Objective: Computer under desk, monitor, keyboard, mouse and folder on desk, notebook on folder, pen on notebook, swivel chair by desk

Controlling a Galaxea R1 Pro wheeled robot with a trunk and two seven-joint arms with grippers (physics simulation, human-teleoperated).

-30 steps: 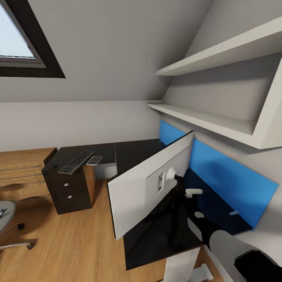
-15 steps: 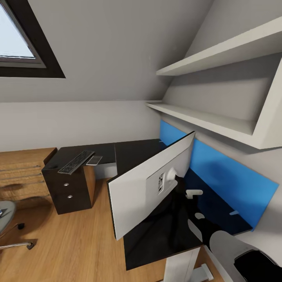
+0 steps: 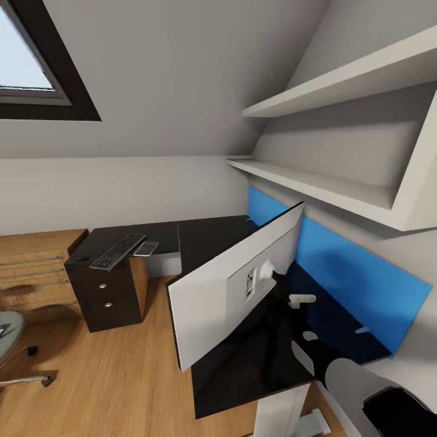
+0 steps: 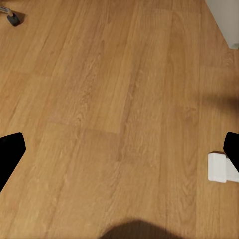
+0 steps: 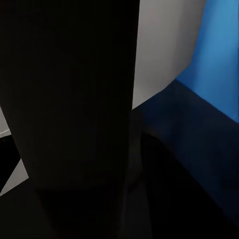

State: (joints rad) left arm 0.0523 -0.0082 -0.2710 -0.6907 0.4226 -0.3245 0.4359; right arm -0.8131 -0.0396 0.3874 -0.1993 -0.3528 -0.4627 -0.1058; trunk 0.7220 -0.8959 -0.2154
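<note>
Sticker on monitor (image 3: 233, 285) back, print seemingly too blurred; nothing legible.

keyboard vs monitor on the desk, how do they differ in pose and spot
The keyboard lies flat; the monitor stands up, tilted, its pale back showing. The keyboard sits on the far wing over the drawers, one end past the edge; the monitor is at the near wing by the blue wall panel. The keyboard rests on the black desk; whether the monitor does too or is held cannot be told.

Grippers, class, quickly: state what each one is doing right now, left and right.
Left gripper: open, holding nothing, over the floor.
Right gripper: cannot be told; its wrist view is dark, close to the monitor stand.
</note>
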